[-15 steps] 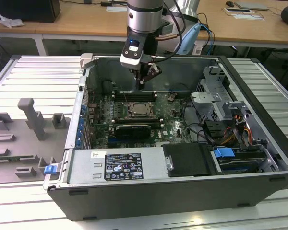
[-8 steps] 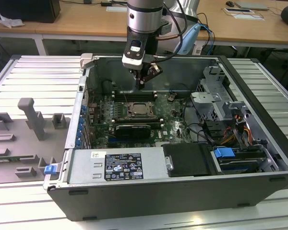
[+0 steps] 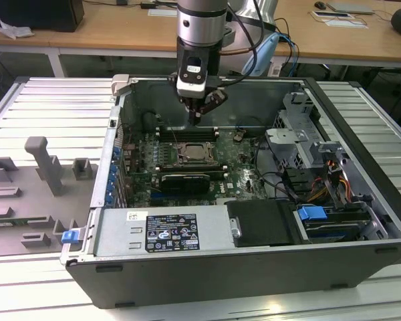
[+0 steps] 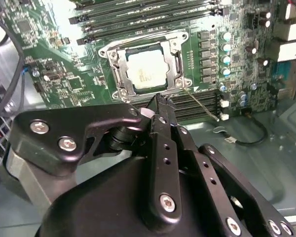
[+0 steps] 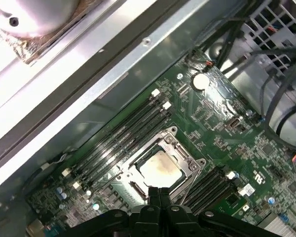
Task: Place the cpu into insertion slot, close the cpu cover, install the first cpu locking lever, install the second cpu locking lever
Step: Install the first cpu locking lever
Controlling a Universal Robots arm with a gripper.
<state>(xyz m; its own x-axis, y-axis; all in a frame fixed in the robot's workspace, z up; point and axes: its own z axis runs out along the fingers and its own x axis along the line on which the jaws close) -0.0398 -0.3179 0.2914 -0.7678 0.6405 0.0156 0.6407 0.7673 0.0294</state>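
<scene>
The cpu lies flat in the insertion slot on the green motherboard, its pale metal top showing. The silver cpu cover lies down around it, framing the chip through its cut-out centre. A thin wire locking lever slants away from one socket corner across the memory slots. My gripper hangs above the board just behind the socket in the exterior view. Its black fingers are pressed together with nothing between them, and the tips hang well above the board.
The board sits inside an open computer case with tall walls all around. Long memory slots flank the socket. A drive cage with cables fills the exterior view's right. A grey fixture tray lies outside at the left.
</scene>
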